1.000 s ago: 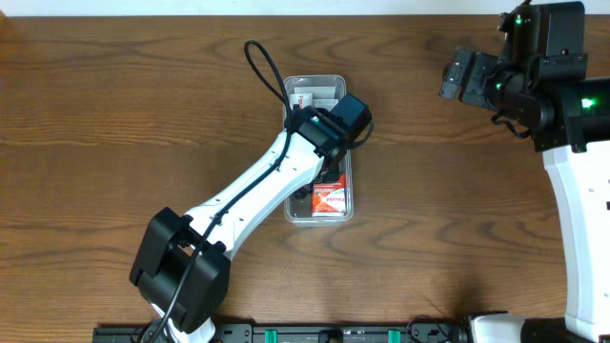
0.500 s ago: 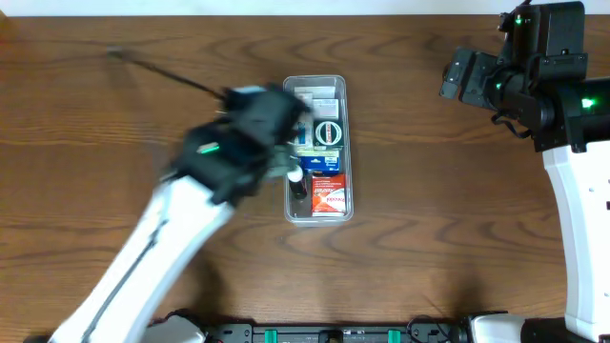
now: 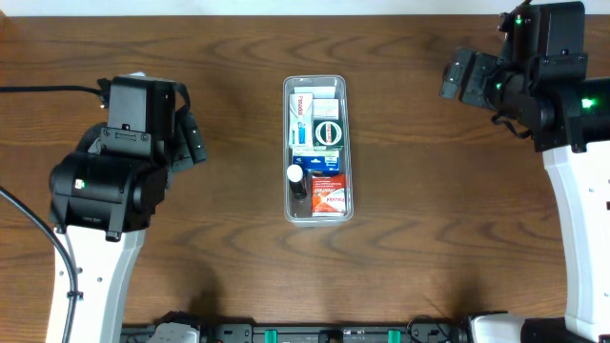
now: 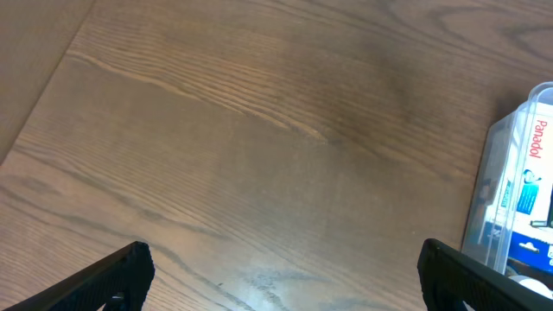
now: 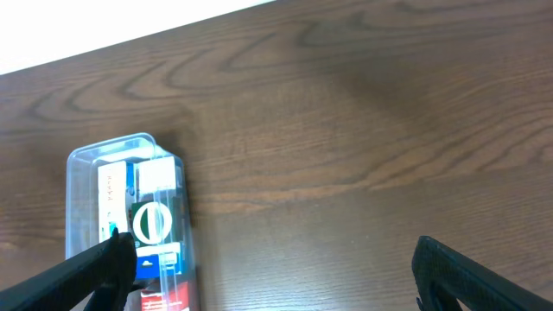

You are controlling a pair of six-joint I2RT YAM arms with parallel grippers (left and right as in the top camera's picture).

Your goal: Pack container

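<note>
The container (image 3: 348,143), a clear, long tub, lies in the middle of the wooden table. It is filled with small boxes: a white one (image 3: 299,107), a green-and-white one (image 3: 327,131), a blue one (image 3: 319,162) and a red one (image 3: 329,198). A small bottle with a white cap (image 3: 296,177) lies among them. My left gripper (image 3: 193,140) is open and empty over bare wood, well to the left of the tub; its wrist view catches the container (image 4: 494,190) at the right edge. My right gripper (image 3: 458,76) hangs open and empty at the far right, with the container (image 5: 82,186) showing behind its left finger.
Bare wood lies beneath both the left gripper (image 4: 285,281) and the right gripper (image 5: 276,272). The table's far edge (image 5: 130,39) meets a white wall. The arm bases stand at the near left and right corners.
My left arm has swung away from above the container to the left side of the table, its jaws opening wide. The tub's contents now show in full. The right arm is still.
</note>
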